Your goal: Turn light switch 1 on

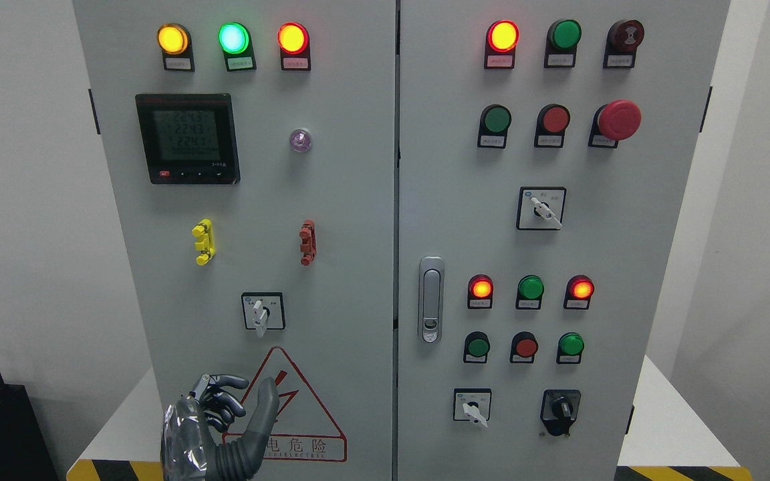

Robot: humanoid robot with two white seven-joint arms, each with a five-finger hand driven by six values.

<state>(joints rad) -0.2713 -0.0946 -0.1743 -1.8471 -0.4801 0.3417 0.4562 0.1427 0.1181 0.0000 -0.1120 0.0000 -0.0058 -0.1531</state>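
below the white-levered rotary switch on the smooth grey cabinet, left robot hand, glossy fingers loosely curled, empty

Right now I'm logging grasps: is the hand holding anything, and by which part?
Nothing. The left hand hangs free below the rotary switch, fingers partly curled.

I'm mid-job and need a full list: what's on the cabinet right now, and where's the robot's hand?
Cabinet: one, grey, two doors.
Top lamps: three on left door, yellow, green, red, lit.
Meter: one, black, upper left door.
Clips: two, yellow and red, mid left door.
Rotary switch: one, white knob, lower left door.
Warning triangle: one, red, below that switch.
Door handle: one, silver, right door's left edge.
Emergency stop: one, red, upper right.
Right door: more lamps, buttons, three rotary switches.
Left hand: grey, bottom left, fingers loosely curled, touching nothing.
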